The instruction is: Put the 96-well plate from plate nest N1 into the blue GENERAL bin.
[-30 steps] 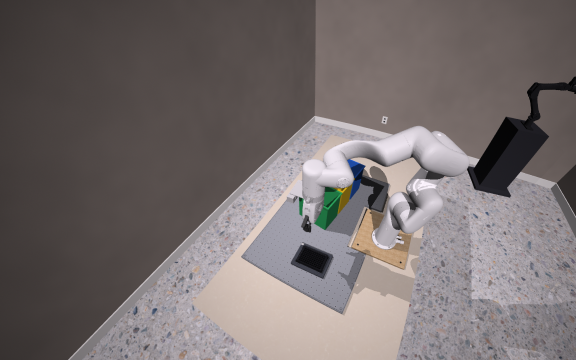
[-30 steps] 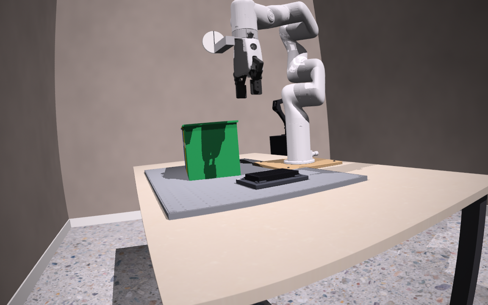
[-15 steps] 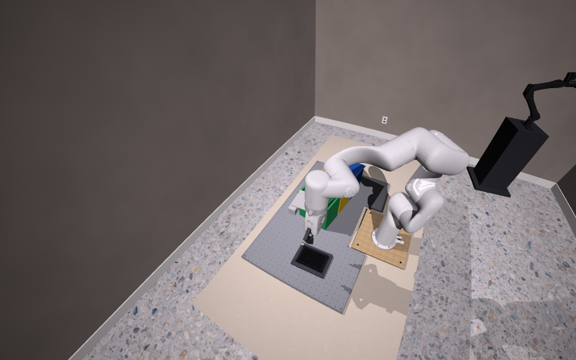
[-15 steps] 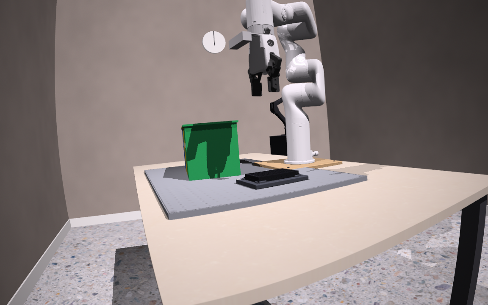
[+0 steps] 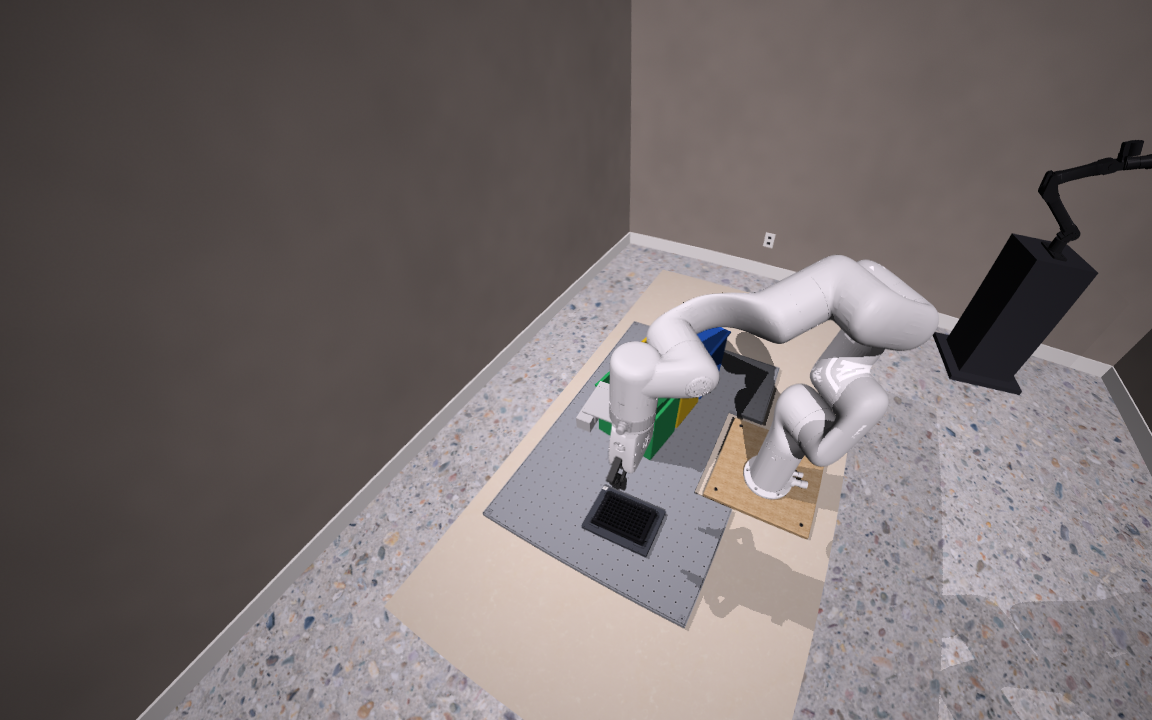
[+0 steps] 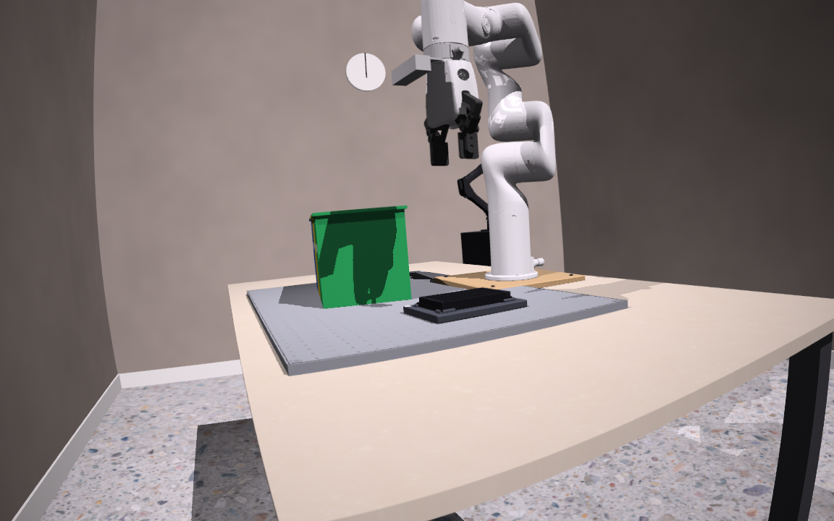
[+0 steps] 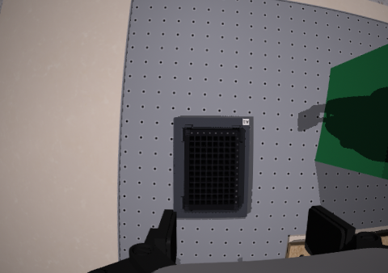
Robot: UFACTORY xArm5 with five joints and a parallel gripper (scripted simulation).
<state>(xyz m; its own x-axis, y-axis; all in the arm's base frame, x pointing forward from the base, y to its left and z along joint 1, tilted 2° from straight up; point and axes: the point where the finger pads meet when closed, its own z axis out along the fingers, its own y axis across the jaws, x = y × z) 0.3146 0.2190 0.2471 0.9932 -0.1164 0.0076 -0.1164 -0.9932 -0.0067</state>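
Observation:
The black 96-well plate (image 5: 627, 517) (image 6: 465, 298) (image 7: 212, 170) sits flat in the dark plate nest N1 (image 5: 644, 549) (image 6: 478, 311) (image 7: 179, 164). My gripper (image 5: 617, 477) (image 6: 454, 155) (image 7: 243, 231) is open and empty, pointing down. It hangs high above the board, between the green bin and the nest, and in the wrist view the plate lies ahead of the fingers, left of their middle. The blue bin (image 5: 716, 344) is mostly hidden behind my arm in the top view; only part of its side and rim shows.
The green bin (image 5: 662, 429) (image 6: 368, 259) (image 7: 352, 75) stands upright nearest the nest. The yellow bin (image 5: 687, 410) stands between green and blue, largely hidden. All stand on the grey perforated board (image 5: 544, 483) (image 6: 316, 336) (image 7: 153, 63). My arm's base is on a wooden plate (image 5: 732, 465) beside it.

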